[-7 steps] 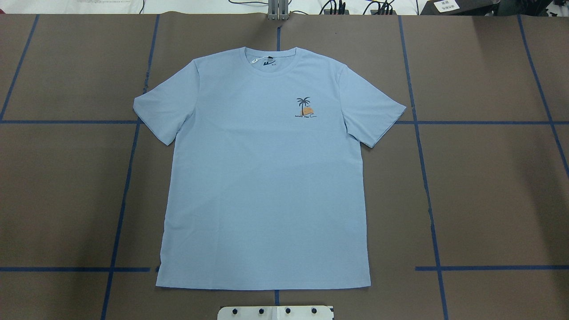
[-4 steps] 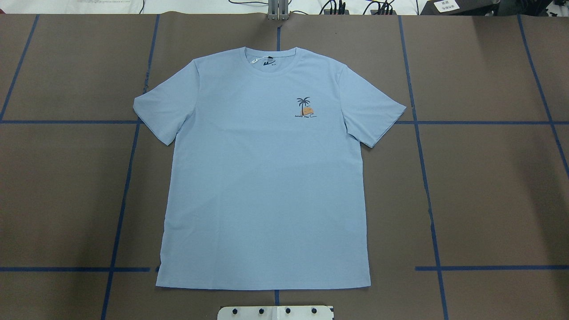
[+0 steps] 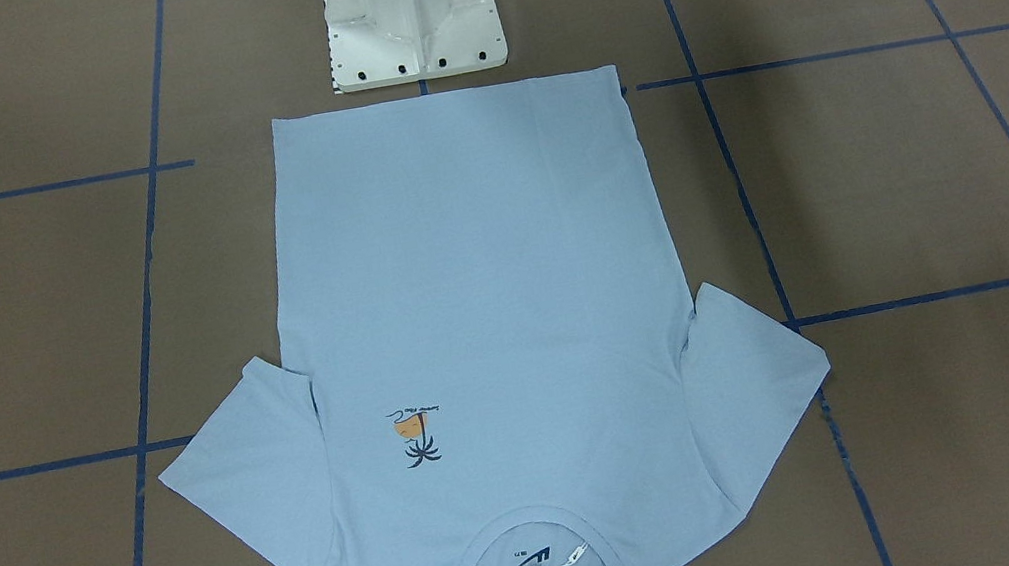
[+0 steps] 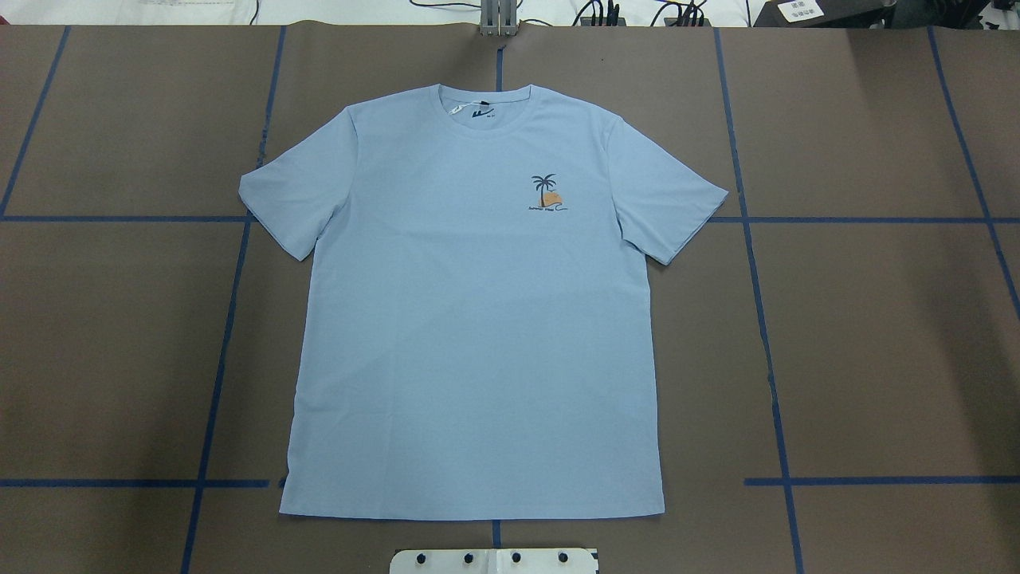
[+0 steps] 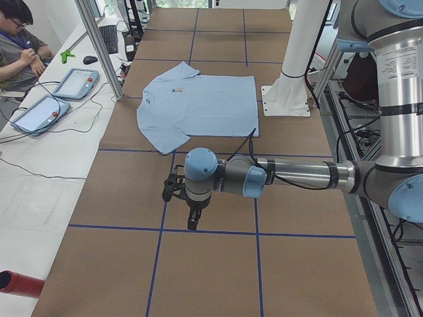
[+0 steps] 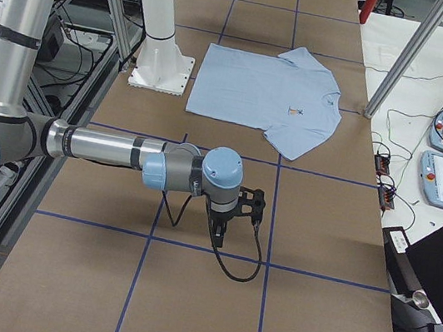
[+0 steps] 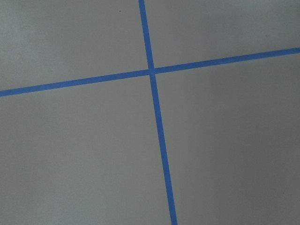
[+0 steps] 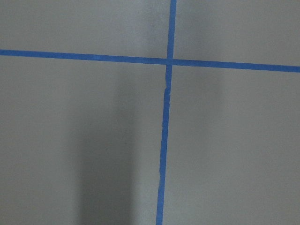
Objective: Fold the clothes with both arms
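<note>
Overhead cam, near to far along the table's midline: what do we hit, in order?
White base plate → T-shirt hem → palm print → neck label → grey post at the far edge.

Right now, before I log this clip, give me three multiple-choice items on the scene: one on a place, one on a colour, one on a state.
1. Which part of the T-shirt lies nearest the white pedestal base?
A. the collar
B. the bottom hem
C. a sleeve

2. What colour are the tape lines on the table?
A. red
B. yellow
C. blue

3. How does the T-shirt lie?
A. spread flat, palm print up
B. folded in half
C. bunched in a heap

Answers:
1 B: the bottom hem runs just in front of the base.
2 C: blue lines cross the brown cover in every view.
3 A: the whole front shows unfolded, with the print on top.
</note>
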Controlling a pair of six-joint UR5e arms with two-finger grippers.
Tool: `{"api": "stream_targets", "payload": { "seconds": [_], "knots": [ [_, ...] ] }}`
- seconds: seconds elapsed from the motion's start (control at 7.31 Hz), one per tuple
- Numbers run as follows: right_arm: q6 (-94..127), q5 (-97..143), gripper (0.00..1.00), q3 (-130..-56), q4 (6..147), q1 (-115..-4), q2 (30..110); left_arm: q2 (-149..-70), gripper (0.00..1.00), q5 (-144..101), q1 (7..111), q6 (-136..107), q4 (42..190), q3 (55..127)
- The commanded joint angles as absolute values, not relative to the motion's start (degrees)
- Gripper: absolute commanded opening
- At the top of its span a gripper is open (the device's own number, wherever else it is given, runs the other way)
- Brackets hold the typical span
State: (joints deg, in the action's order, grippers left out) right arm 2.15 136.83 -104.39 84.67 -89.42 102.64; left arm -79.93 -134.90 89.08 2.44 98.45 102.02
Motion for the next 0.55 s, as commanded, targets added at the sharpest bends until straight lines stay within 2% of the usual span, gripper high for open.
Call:
{"api": "stream_targets", "payload": {
  "seconds": [0.0,0.41],
  "knots": [
    [2.37,139.92,1.0,-104.5,84.64,-89.38,102.31,-78.06,1.0,-132.56,89.12,3.42,105.34,101.25],
    [2.9,139.75,1.0,-104.59,84.55,-89.12,101.52,-76.99,1.0,-132.89,89.21,3.17,110.91,98.09]
  ]
}}
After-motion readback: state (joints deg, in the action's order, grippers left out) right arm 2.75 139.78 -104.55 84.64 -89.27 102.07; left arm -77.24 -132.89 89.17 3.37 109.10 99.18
